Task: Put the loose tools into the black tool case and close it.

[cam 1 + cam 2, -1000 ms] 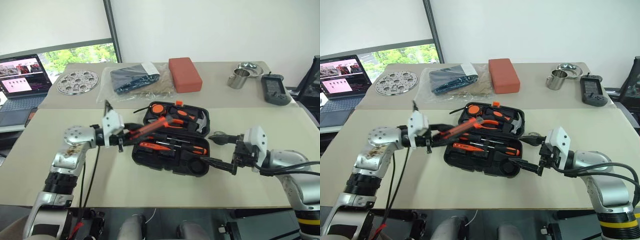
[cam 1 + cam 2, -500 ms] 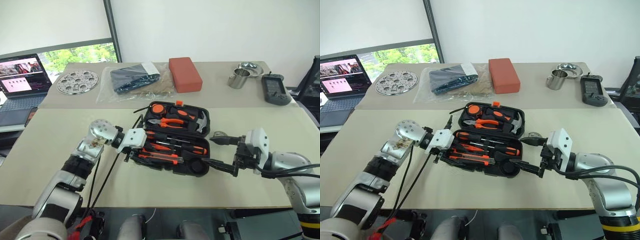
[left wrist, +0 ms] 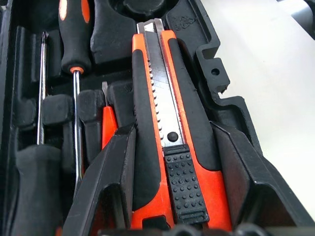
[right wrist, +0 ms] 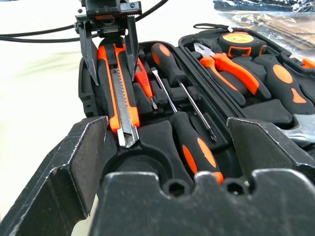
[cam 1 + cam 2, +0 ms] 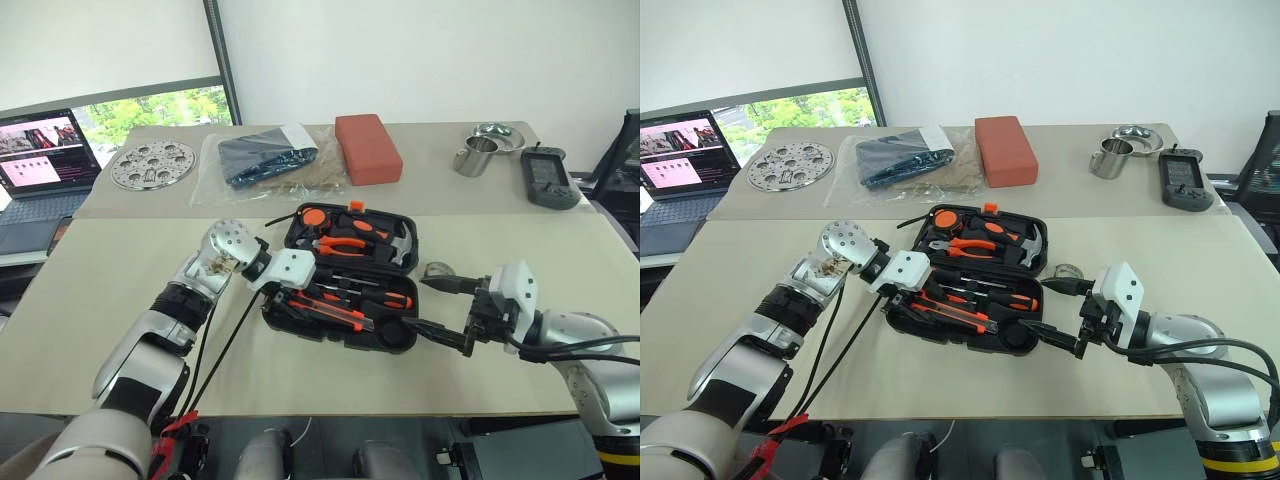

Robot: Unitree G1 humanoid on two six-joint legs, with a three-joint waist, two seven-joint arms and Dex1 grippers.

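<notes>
Left claw (image 3: 170,196) carried utility knife (image 3: 165,128) down into black tool case (image 5: 300,322) front slot; fingers (image 3: 110,182) straddle handle, knife's long axis along case front edge. Right claw (image 5: 440,310) wide open, empty, beside case's right end.

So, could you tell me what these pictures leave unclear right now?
- Left wrist view: whether the left gripper still pinches the utility knife; the contact is cut off by the edge.
- Head views: the black tool case's near-left slots, hidden by the left gripper.
- Grey tape roll: partly hidden behind the right gripper.
</notes>
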